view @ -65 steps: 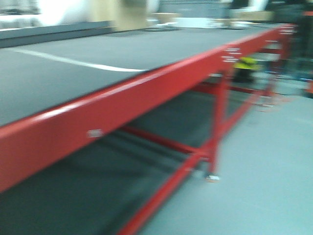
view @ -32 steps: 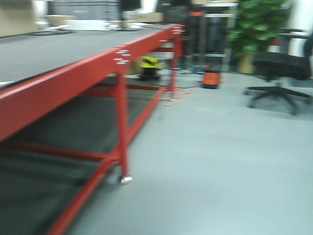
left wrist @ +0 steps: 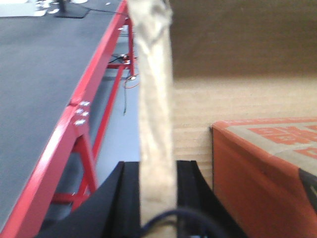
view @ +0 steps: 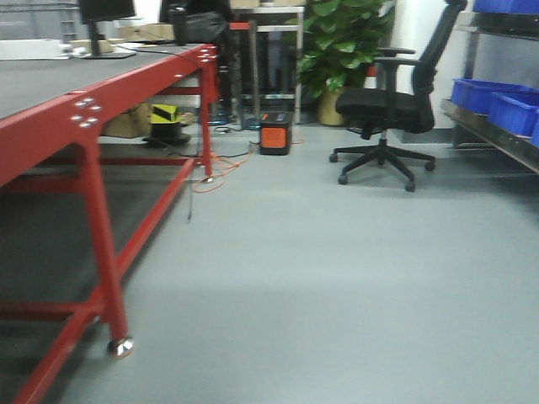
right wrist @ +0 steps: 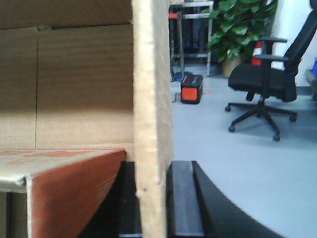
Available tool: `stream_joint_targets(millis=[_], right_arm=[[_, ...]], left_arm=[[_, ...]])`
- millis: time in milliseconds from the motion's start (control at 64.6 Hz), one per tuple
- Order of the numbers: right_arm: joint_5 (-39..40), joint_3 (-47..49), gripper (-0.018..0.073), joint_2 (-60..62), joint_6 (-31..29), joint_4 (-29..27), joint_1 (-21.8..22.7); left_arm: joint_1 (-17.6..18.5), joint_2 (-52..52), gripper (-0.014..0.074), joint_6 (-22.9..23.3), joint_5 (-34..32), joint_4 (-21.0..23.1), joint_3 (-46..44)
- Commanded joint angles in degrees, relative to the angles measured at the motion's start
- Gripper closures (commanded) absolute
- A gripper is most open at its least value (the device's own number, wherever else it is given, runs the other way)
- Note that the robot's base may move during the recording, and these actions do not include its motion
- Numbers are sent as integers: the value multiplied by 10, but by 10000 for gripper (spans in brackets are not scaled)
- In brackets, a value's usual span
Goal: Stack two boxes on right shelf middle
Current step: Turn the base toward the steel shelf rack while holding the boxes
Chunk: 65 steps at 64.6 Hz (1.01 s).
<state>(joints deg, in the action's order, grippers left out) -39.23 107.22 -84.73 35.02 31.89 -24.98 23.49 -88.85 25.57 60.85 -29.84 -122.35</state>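
Note:
Both of my grippers hold one open brown cardboard box. The left gripper (left wrist: pixel 157 166) is shut on the box's (left wrist: pixel 237 99) left wall, whose raw edge runs up between the black fingers (left wrist: pixel 130 198). On the opposite wall of the box (right wrist: pixel 84 89) my right gripper (right wrist: pixel 153 166) is shut. Inside lies a second box with orange print (left wrist: pixel 262 163) (right wrist: pixel 74 183). The steel shelf (view: pixel 493 141) stands at the far right of the front view. Neither the grippers nor the boxes show in that view.
A long red-framed table (view: pixel 80 114) runs along the left on metal feet. A black office chair (view: pixel 383 109), a potted plant (view: pixel 345 42) and a small orange device (view: pixel 275 135) stand on the grey floor ahead. Blue bins (view: pixel 497 101) sit on the shelf.
The front view has swung to the right. The red table has slid to the left edge, and the chair, plant and shelf with blue bins have come into view.

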Motion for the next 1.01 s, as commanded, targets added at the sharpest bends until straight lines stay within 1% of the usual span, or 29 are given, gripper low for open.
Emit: stream_joint_targets(millis=[0,325,991], right_arm=[[70,8,712,10,4,14,2],[115,8,712,10,4,14,2],[115,8,712,10,4,14,2]], left_arm=[[-2,5,708,-1,-7,-13,-6],[-2,5,708,-1,-7,-13,-6],[-2,5,708,-1,-7,-16,-6]])
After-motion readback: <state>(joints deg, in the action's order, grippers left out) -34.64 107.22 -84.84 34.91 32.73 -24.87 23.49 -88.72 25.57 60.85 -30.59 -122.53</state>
